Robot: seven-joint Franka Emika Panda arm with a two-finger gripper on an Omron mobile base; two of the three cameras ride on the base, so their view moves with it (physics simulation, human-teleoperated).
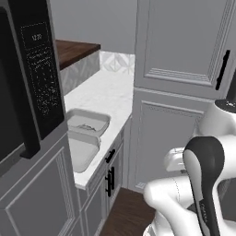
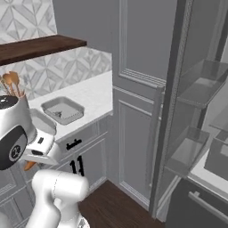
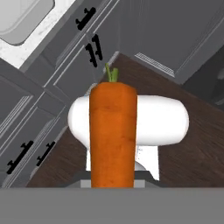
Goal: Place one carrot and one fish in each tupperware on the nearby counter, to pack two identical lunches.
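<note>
Orange tapered carrot (image 3: 113, 131) sits clamped in the pincer (image 3: 113, 183), long axis toward twelve o'clock, grey shallow rectangular tupperware (image 3: 19, 19) at eleven o'clock on the white marble counter (image 3: 37, 39).

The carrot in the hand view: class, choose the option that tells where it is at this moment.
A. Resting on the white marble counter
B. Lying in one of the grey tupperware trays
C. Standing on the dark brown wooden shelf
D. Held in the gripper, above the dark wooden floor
D: the carrot rises from the bottom of the hand view where the fingers sit, with the dark floor behind it, not in a tupperware.
</note>
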